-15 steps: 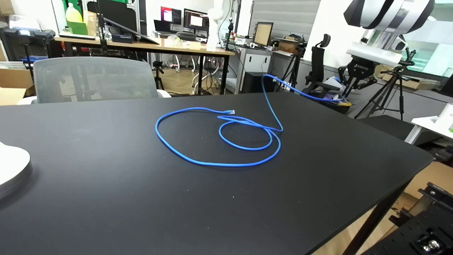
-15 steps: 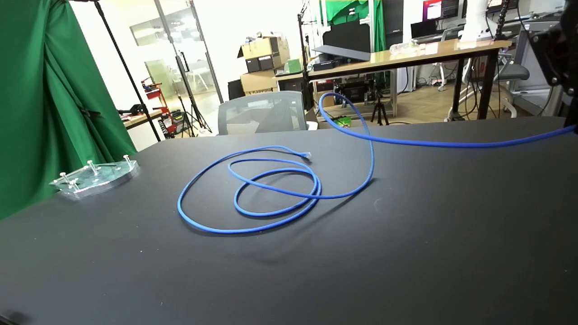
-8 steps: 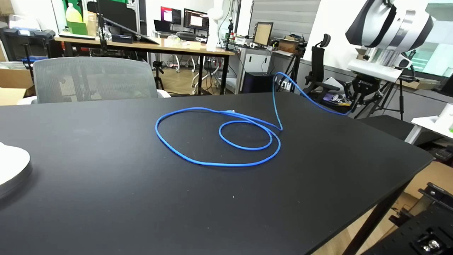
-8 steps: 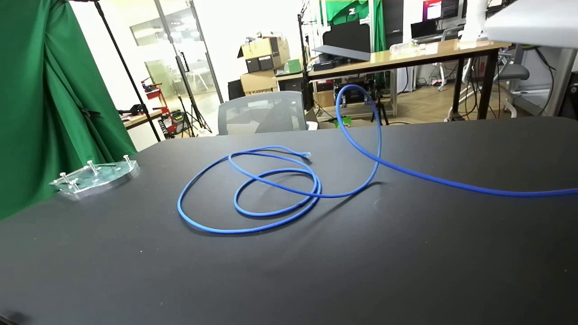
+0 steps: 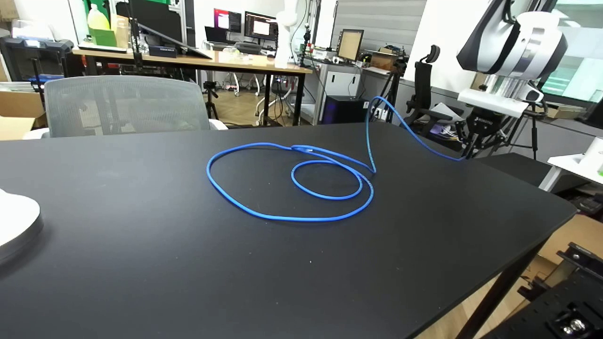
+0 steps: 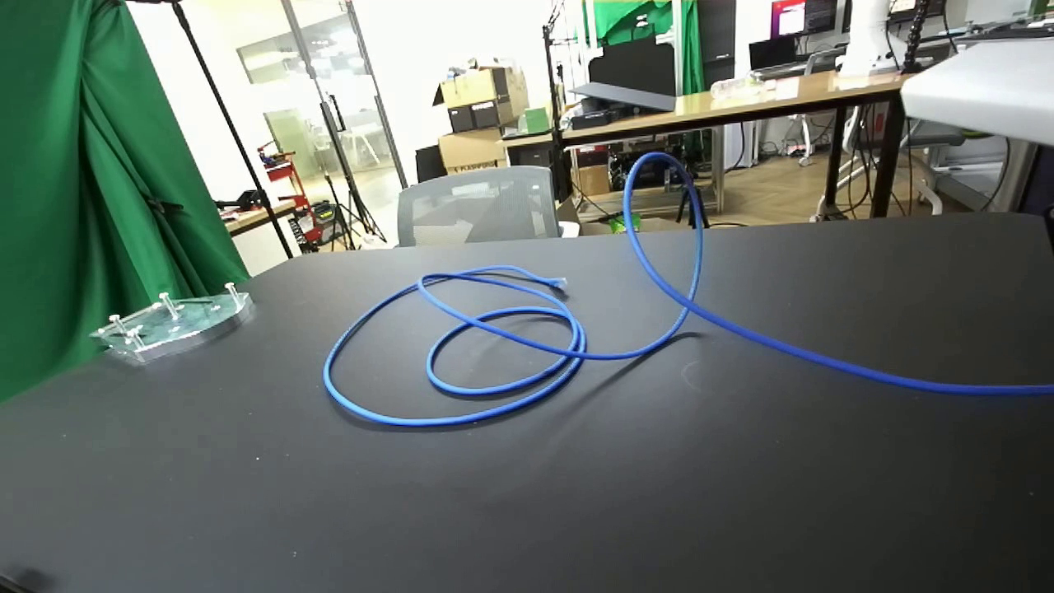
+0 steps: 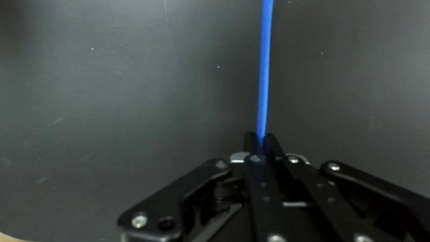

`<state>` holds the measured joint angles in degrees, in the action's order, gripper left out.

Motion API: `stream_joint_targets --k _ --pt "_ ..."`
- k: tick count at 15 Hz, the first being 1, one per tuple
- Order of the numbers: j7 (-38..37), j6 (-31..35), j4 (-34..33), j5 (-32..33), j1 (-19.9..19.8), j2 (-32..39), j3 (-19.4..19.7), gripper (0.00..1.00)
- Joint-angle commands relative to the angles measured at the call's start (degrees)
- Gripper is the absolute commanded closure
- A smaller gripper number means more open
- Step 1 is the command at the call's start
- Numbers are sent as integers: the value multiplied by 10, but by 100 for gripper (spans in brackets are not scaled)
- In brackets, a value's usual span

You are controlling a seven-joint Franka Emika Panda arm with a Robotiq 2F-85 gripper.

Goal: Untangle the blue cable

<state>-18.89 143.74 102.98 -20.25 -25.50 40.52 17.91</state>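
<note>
The blue cable (image 5: 292,218) lies in overlapping loops on the black table (image 5: 188,273); the loops also show in an exterior view (image 6: 420,422). A clear connector plug (image 6: 561,283) lies at the far side of the loops. From the loops the cable rises in an arch above the table, then descends to my gripper (image 5: 466,157). In the wrist view my gripper (image 7: 260,143) is shut on the cable (image 7: 264,74), which runs straight away from the fingertips. It is low, near the table's side edge. The held cable end is hidden.
A clear plate with bolts (image 6: 177,329) stands on the table. A white rounded object (image 5: 16,221) is at the near left in an exterior view. A mesh chair (image 5: 127,106) stands behind the table. A black tripod (image 5: 534,127) stands beyond the arm.
My gripper has moved down with the cable in it. The stretch towards the gripper has sunk, and the raised arch has shifted and grown taller. The large loops have stayed put.
</note>
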Motion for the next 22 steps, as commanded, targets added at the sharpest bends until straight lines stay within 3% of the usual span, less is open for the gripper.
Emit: stream_joint_targets --k 1,6,10,22 --pt "-25 -35 -40 -4 -10 22 -1 61" --pt "-16 -33 -38 -3 -7 5 -3 27" --pt "-13 -22 -12 19 22 -46 5 2" --pt "53 -58 84 90 82 -220 -14 0"
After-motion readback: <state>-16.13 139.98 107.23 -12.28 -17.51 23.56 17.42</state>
